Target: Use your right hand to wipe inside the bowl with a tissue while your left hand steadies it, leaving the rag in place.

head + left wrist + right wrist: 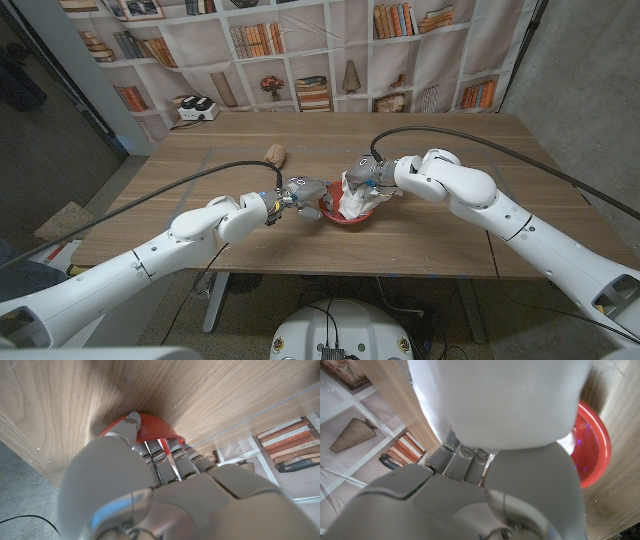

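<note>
A red bowl (pixel 349 214) sits near the middle of the wooden desk (pixel 440 140), a crumpled white tissue (pixel 352 200) bunched inside it and rising above the rim. The robot's right hand (pixel 368 176) reaches down onto the tissue from the bowl's far right side, its fingers closed on the paper, the white right forearm bending at the elbow and running off toward the lower right corner of the head view. In the right wrist view, that hand's back (pixel 470 495) fills the foreground, with the bowl's red rim (pixel 592 445) curving beside it. The left hand (pixel 300 192) comes in from the opposite side, its fingers pressed against the bowl's left wall; the left wrist view shows those fingers (pixel 165 457) hooked over the rim inside the bowl, thumb on the red outer wall (pixel 152 427). The left arm stretches low across the desk from the lower left. A small brown object (pixel 276 154) lies well apart on the desk behind the bowl, toward a bookshelf-printed backdrop (pixel 300 50).
</note>
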{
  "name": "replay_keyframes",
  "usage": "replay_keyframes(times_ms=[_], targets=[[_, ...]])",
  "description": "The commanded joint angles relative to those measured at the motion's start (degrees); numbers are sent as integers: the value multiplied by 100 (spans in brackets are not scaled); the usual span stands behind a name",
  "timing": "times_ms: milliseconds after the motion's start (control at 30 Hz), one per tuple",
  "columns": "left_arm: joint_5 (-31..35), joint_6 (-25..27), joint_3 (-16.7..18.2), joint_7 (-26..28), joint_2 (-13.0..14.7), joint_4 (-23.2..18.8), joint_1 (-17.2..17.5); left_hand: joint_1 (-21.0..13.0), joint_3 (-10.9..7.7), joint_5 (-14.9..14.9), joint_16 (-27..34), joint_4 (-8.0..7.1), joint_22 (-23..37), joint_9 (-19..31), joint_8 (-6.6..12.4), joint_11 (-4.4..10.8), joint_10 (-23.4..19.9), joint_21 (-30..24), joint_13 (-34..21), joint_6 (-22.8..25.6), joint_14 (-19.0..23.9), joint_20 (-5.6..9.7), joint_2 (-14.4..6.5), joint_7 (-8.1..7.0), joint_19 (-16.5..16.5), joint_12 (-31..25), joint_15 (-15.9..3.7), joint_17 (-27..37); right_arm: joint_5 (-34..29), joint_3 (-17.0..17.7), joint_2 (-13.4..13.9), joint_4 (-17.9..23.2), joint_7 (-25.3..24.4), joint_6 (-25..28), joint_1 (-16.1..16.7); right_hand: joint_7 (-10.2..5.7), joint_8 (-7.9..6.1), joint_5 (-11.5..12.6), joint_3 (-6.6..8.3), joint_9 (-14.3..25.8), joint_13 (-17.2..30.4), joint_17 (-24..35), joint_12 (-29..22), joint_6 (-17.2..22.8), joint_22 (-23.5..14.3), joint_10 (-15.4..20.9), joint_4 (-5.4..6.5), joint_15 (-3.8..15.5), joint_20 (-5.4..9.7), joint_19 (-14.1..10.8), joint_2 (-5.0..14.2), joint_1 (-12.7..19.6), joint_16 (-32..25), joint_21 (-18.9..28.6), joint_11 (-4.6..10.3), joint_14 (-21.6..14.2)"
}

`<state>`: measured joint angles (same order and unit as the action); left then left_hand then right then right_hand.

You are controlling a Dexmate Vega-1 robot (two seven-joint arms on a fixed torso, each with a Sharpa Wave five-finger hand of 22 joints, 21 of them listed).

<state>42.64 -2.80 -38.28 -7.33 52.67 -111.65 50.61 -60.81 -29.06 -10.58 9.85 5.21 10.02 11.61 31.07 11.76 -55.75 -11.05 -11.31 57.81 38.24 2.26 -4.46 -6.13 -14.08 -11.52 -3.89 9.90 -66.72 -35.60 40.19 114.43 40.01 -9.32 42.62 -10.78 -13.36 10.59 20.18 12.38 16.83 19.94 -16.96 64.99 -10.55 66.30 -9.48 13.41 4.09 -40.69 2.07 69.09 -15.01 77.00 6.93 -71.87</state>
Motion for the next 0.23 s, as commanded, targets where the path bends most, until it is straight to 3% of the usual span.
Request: replay_keyframes(times_ms=[33,233], targets=[[-17,-69,37,63,2,35,-14,47,-79,9,38,-20,12,204,239,7,-29,-41,-21,153,-20,461,-12,104,27,7,-807,1,-80,-9,-23,13,0,4,-19,-80,1,2,138,29,50,14,-9,86,-7,550,63,6,829,26,15,-36,13,-13,377,-13],[-23,-90,27,22,-11,64,-48,54,-91,10,37,-20,12,209,244,8,-24,-41,-21,140,-26,463,-11,110,30,7,-806,1,-105,-15,-47,-34,9,-4,-47,-80,0,0,155,30,63,17,-10,88,-9,553,67,6,825,28,12,-49,17,-8,375,-12]])
